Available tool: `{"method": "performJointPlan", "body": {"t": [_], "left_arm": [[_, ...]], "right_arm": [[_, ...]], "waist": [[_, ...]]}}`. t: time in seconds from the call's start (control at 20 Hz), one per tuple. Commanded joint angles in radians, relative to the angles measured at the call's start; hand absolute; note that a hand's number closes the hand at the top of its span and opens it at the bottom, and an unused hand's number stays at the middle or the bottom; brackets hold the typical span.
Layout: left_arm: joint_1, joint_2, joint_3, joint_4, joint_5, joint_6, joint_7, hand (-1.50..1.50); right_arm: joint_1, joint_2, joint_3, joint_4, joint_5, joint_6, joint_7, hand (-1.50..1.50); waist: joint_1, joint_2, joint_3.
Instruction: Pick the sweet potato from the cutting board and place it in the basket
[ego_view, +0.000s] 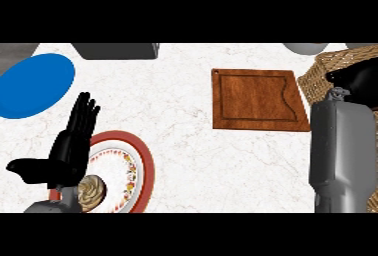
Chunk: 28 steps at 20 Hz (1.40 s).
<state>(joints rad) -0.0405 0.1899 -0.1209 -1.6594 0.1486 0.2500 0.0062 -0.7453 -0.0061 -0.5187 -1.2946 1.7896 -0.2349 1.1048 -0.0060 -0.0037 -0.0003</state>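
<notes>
The wooden cutting board (258, 100) lies right of centre with nothing on it. No sweet potato shows anywhere. The wicker basket (319, 75) stands at the right edge, just beyond the board's right side. My right hand (358, 80) is over the basket, and its grey forearm (343, 150) runs up the right edge and hides much of the basket's inside. Whatever is under that hand is hidden. My left hand (74, 140) rests open at the lower left, fingers pointing up.
A red-rimmed patterned plate (140, 165) sits beside the left hand, with a small swirled brown item (92, 192) on it. A blue plate (33, 85) lies at the far left. A grey object (118, 50) and a pale bowl (306, 47) stand along the back.
</notes>
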Motion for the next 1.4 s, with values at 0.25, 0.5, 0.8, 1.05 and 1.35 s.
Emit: {"method": "performJointPlan", "body": {"t": [0.25, 0.5, 0.8, 1.05, 1.35], "left_arm": [[0.008, -0.016, 0.026, 0.053, -0.001, -0.042, -0.06, 0.0], [0.052, -0.02, 0.012, -0.042, -0.012, -0.036, 0.014, 0.0], [0.008, -0.053, 0.01, -0.01, -0.058, -0.011, 0.0, 0.0], [0.061, -0.035, 0.031, -0.007, -0.023, -0.066, -0.037, 0.0], [0.058, -0.07, 0.007, 0.009, -0.059, -0.062, -0.048, 0.0]], "right_arm": [[0.093, -0.014, -0.024, 0.019, -0.059, 0.031, 0.053, 1.5], [0.242, -0.023, -0.032, -0.097, -0.164, -0.04, -0.03, 1.5], [0.29, -0.007, -0.024, -0.149, -0.197, -0.066, -0.023, 1.5], [0.311, -0.005, -0.045, -0.159, -0.171, -0.12, 0.033, 1.5], [0.39, -0.019, -0.053, -0.118, -0.278, -0.144, -0.053, -1.5]], "waist": [[0.01, 0.006, 0.0], [0.007, 0.003, 0.0], [0.002, 0.003, 0.0], [0.008, 0.004, 0.0], [0.007, 0.004, 0.0]]}}
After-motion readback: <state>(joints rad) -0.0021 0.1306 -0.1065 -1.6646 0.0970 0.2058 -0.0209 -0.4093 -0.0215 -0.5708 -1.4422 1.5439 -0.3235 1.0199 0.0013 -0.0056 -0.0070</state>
